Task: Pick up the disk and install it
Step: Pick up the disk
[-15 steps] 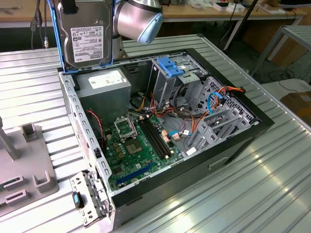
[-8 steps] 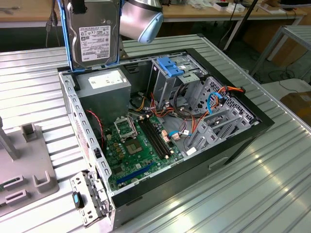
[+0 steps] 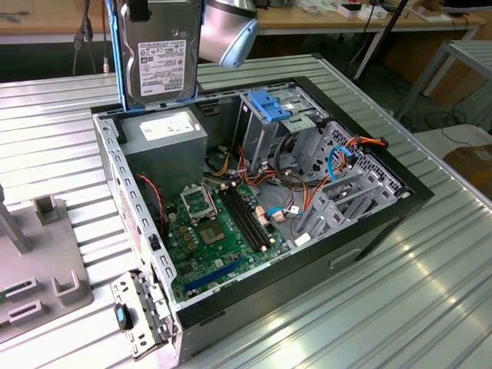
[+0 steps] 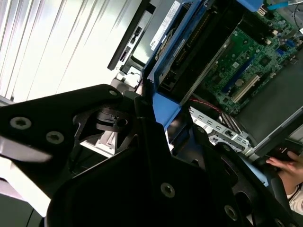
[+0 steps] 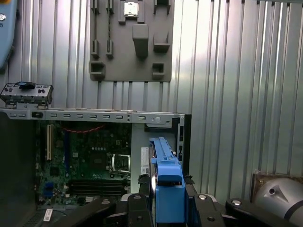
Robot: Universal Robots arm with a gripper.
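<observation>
I had my gripper [image 5: 169, 201] clamped on the disk [image 3: 157, 54] — upright, lifted clear above the power-supply end of the open case [image 3: 400, 207]. The exterior view gave me its white label face and a blue rail down one edge. The first wrist view gave me that rail edge-on, a narrow plastic strip pinched between my black fingers [image 5: 204, 208]. The second wrist view gave the disk's dark underside, and a person's hand [image 4: 286, 163] beside the case.

Beneath the disk sat the grey power supply [image 3: 165, 134], boxy and apart from it. The green motherboard [image 3: 223, 231] lay flat and open mid-case; the perforated metal drive cage [image 3: 277, 115] stood crowded by orange and blue cables. Ribbed metal table [image 3: 430, 292] ran wide around the case — a grey fixture plate [image 5: 130, 47] lay nearby.
</observation>
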